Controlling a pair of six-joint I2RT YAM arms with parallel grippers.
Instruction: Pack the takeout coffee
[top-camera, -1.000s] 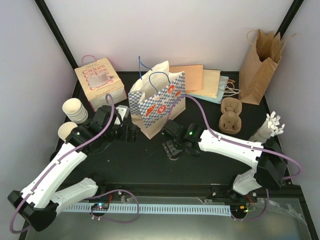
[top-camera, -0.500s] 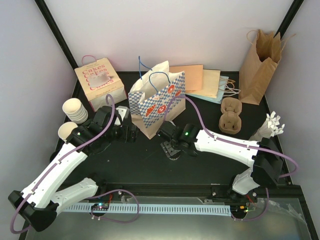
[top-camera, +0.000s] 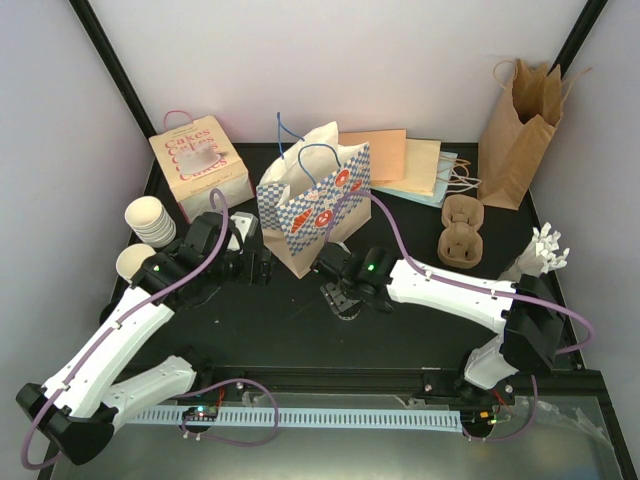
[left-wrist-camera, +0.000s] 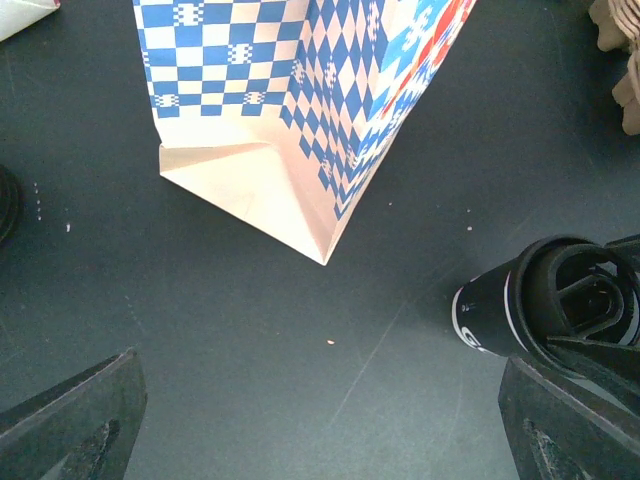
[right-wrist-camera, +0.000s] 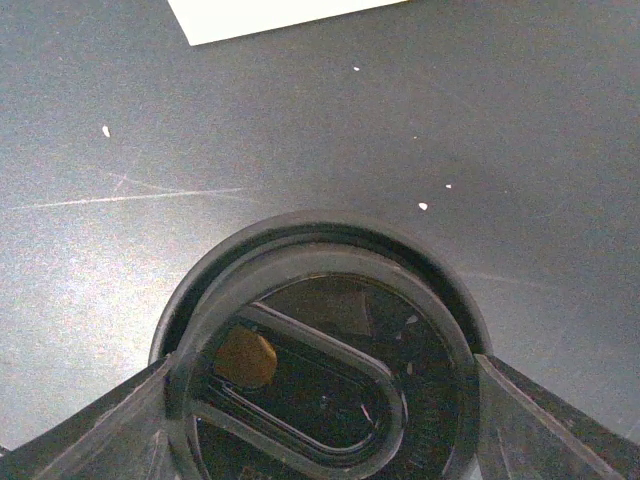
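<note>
A black-lidded coffee cup (right-wrist-camera: 310, 340) is pictured standing on the dark table (right-wrist-camera: 300, 120), just in front of the blue-checked paper bag (top-camera: 315, 205). It is bracketed by the right gripper (right-wrist-camera: 335, 430), though a firm hold cannot be confirmed. The left gripper (left-wrist-camera: 320, 420) is held wide open and empty nearby. Nothing is judged packed yet, and the pulp cup carrier (top-camera: 462, 232) appears unfilled.

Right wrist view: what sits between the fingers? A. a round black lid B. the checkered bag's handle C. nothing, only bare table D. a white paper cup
A: a round black lid fills the gap between the two fingers, seen from straight above.
</note>
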